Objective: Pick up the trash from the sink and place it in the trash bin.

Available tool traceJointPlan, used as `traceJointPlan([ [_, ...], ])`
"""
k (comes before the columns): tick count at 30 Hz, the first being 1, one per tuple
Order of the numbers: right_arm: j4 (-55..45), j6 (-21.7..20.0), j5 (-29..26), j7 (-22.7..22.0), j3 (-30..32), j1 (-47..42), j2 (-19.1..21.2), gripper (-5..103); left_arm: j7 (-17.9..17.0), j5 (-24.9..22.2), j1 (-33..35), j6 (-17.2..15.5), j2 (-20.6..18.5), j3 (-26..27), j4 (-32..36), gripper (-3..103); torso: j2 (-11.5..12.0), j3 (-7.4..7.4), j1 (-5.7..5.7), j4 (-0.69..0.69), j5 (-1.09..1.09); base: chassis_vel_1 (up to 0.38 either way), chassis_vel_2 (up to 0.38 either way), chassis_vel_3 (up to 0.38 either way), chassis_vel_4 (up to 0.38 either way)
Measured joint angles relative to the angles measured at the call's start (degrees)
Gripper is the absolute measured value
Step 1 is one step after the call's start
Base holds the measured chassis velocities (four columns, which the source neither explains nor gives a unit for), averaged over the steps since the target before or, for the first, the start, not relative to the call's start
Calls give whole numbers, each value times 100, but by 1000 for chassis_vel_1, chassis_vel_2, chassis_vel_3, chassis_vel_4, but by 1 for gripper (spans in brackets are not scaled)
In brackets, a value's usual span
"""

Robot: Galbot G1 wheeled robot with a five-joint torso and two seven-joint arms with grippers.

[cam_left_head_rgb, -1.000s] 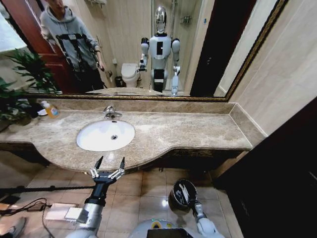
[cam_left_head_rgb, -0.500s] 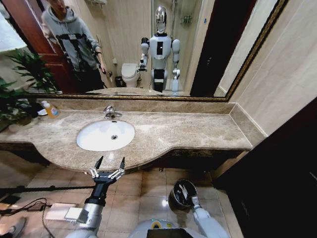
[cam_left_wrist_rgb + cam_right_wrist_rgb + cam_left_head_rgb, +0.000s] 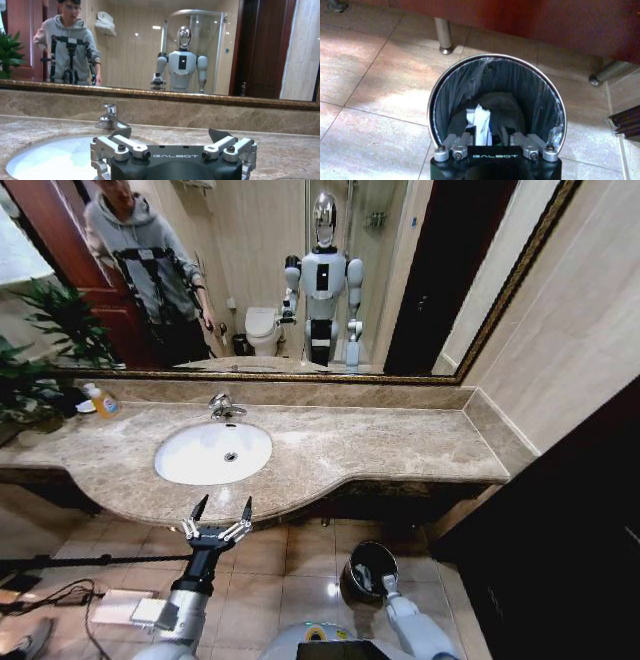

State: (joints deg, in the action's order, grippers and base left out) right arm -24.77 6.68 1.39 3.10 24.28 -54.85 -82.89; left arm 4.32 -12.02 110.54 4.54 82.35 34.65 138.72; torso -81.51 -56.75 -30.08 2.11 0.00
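Left gripper (image 3: pixel 219 510): we found it hovering at the front edge of the counter (image 3: pixel 400 445), just before the sink, fingers (image 3: pixel 121 132) spread wide apart and holding nothing.

Right gripper (image 3: pixel 492 137): we saw it low by the floor, poised directly over the mouth of the trash bin; its fingers stood a little apart, and we could not make out anything gripped between them.

Sink (image 3: pixel 213 452): a white oval basin set in the beige marble counter, chrome faucet (image 3: pixel 222 407) at its back edge; the bowl looked bare to us from the head view.

Trash bin (image 3: pixel 495 97): a round black bin with a shiny rim and a dark liner, standing on the tiled floor (image 3: pixel 290 570) below the counter's front, to the right of the sink.

Trash (image 3: pixel 480 122): we noted a white crumpled piece with a blue mark lying inside the bin, near its bottom, just beyond the right gripper's fingers.

Orange-yellow bottle (image 3: pixel 102 401): upright at the far left of the counter, well apart from the sink.
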Motion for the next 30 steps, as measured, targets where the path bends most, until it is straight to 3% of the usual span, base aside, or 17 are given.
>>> traceJointPlan([
  [4, -186, 9, -13, -2, 4, -111, 30, 43, 0, 0, 0, 0, 0, 0, 0, 100, 0, 0, 0, 0, -1, 0, 0, 0, 0],
  [8, -848, -70, -398, 14, -3, -478, 113, 66, 0, 0, 0, 0, 0, 0, 0, 100, 0, 0, 0, 0, -1, 0, 0, 0, 0],
  [9, -848, -70, -398, 14, -3, -478, 113, 66, 0, 0, 0, 0, 0, 0, 0, 100, 0, 0, 0, 0, -1, 0, 0, 0, 0],
  [11, -1380, -276, -867, 15, -1, -731, 141, 77, 1, 0, 0, 0, 0, 0, 0, 100, 0, 0, 0, 0, 0, 0, 0, 0, 0],
  [12, -1622, -353, -1042, 15, 10, -861, 156, 77, 0, 0, 0, 0, 0, 0, 0, 100, 0, 0, 0, 1, 0, 0, 0, 0, 0],
  [17, -2909, -593, -1580, -34, 206, -1536, 242, 97, 0, 0, 0, 0, 0, 0, 0, 100, 0, 1, 0, 1, 1, 0, 0, 0, 0],
  [23, -4574, -325, -1401, -7, 583, -2373, 344, 100, -1, 0, 0, 0, 0, 0, 0, 100, -1, 0, 0, 0, -2, 0, 0, 0, 0],
  [26, -5650, -114, -984, -4, 955, -2888, 275, 100, 0, 0, 0, 0, 0, 0, 0, 100, -1, 1, 1, 1, -1, 0, 0, 0, 0],
  [30, -6473, 133, -888, -47, 1203, -3296, 167, 100, 0, 0, 0, 0, 0, 0, 0, 100, -1, 1, 0, 0, 0, 0, 0, 0, 0],
])
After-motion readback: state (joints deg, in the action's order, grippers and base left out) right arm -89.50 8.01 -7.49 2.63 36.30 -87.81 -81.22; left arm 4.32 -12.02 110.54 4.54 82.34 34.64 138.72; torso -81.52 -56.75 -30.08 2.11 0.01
